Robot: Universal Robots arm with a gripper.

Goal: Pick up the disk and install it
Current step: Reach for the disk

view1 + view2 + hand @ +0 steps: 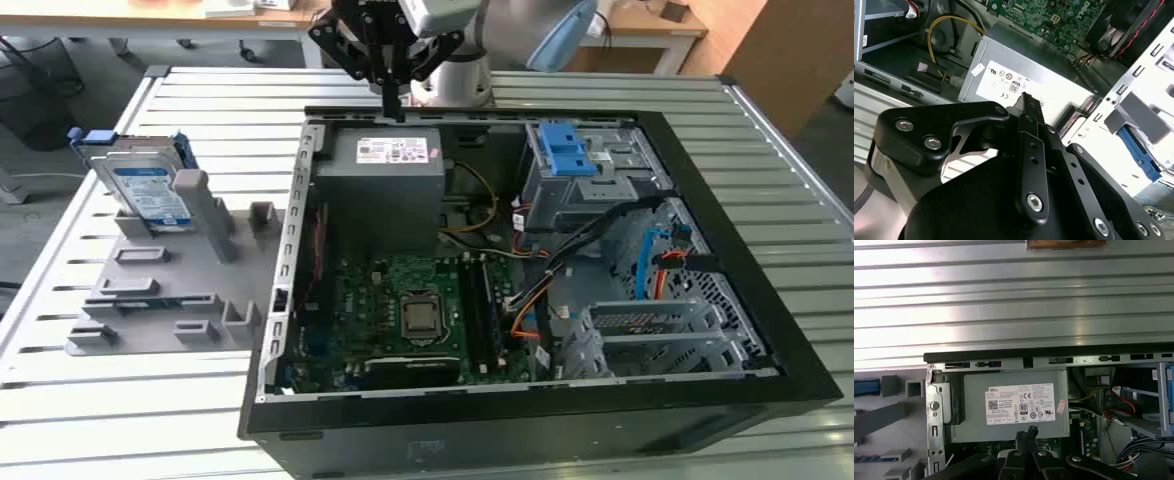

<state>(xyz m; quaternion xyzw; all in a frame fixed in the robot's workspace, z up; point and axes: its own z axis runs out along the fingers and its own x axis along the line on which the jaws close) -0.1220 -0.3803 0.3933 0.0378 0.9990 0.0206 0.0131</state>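
disk (144,192) partly behind grey post (195,205)

Disk (144,190): parked in grey holder (150,300), exterior view's left of PC case (561,430).
Flat rect. silver drive w/ blue-and-white label facing cam; blue plastic frame along edges, blue tabs showing at both top corners. Stands on edge, leaning back a little, not lying flat. Sits at far end of holder, just behind grey upright post (194,205) that covers part of its near side; touching post or not, can't tell. Lower edge hidden by holder parts. Outside case, apart from its side wall, over slatted metal table (67,400). Held by nothing but holder; not yet installed.
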